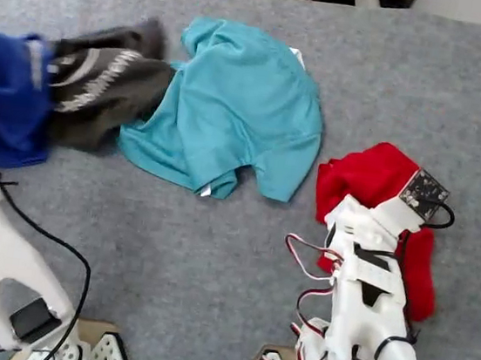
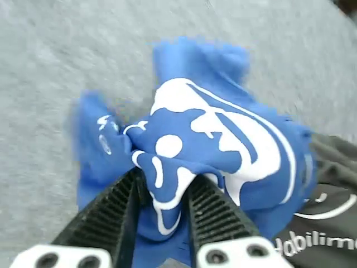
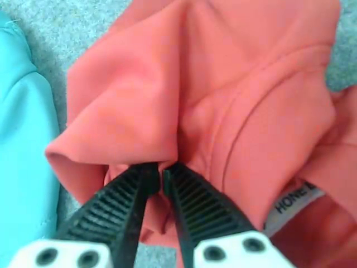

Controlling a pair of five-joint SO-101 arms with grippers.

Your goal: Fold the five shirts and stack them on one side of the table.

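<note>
- The left claw [image 2: 164, 181] is clamping a thick bunch of the blue shirt [image 2: 223, 128], which is hanging crumpled over the left side of the table [image 1: 214, 256]. A bunch like that is probably taking in several layers, so a lift is risking a twisted lump rather than a flat spread.
- The blue shirt is overlapping the dark grey shirt [image 1: 103, 84] beside it, so a pull may be dragging that one along.
- The right claw [image 3: 162, 170] is narrowed onto a thin ridge of the red shirt [image 3: 234, 84], gripping only at the very tips. To my eye, that cloth is looking ready to slip free under tension.
- The red shirt is sitting heaped under the right arm, near the teal shirt [image 1: 240, 110]. A wide sweep there is risking rumpling the teal one, which is lying spread mid-table.
</note>
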